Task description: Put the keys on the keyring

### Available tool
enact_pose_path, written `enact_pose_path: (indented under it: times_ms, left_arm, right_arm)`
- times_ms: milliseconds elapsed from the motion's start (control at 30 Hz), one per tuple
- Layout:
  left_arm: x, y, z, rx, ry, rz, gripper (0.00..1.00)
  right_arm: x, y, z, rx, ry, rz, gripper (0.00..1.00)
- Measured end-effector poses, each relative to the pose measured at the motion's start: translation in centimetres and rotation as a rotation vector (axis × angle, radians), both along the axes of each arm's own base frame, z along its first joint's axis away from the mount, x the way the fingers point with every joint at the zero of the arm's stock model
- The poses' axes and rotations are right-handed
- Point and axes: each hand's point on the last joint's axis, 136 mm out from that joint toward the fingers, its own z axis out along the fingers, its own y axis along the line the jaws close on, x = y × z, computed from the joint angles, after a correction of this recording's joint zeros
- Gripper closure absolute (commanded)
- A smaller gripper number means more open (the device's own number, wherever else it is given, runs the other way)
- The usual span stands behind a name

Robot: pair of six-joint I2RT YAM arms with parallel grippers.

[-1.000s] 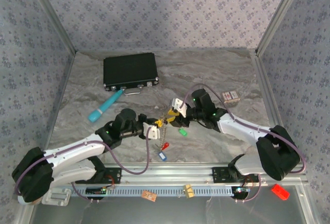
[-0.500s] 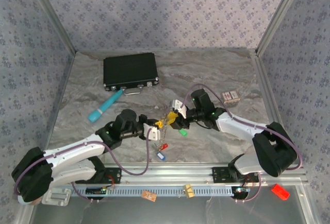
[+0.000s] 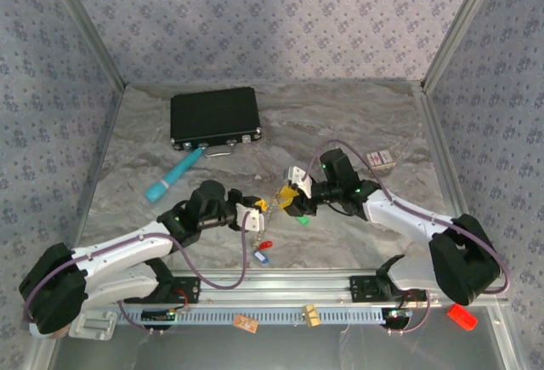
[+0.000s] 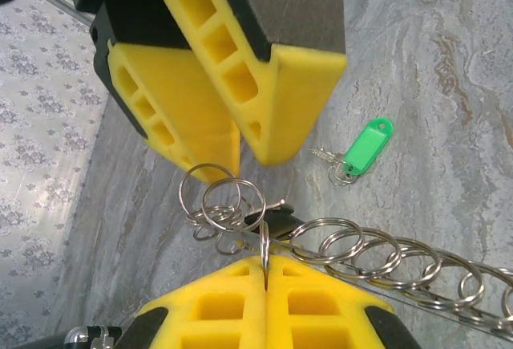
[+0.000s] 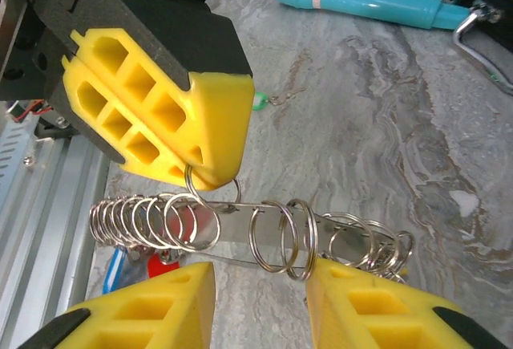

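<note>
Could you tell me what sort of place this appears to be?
Probably a robot test booth: wallpapered panels, aluminium frame, marble-look tabletop, left arm and right arm on a rail.

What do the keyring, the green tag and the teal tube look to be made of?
Keyring: bright polished metal, probably steel; its wire loops and flat bar glint like mirrors.
Green tag: glossy moulded plastic, judging by the soft highlights; its small ring looks metal.
Teal tube: smooth plastic or rubber, satin sheen; cannot tell which.
</note>
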Motion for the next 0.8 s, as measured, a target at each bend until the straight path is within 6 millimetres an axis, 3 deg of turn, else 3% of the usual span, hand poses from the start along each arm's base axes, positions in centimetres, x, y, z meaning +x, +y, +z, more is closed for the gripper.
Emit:
enact_pose_path:
  times_ms: [267, 467, 800]
  left_arm:
    - [0.0, 0.1, -0.2, 0.006, 0.005, 0.000, 1.00]
    - [-0.1, 0.1, -0.2, 0.007, 0.005, 0.000, 1.00]
    - [-0.1, 0.1, -0.2, 0.011, 0.001, -0.003, 1.00]
  right_arm:
    - [0.4, -1.3, -0.5, -0.023, -0.095, -0.097, 0.68]
    - [0.6, -0.9, 0.1, 0.013, -0.087, -0.101, 0.70]
    - [0.0, -0.2, -0.8, 0.024, -0.018, -0.054, 0.67]
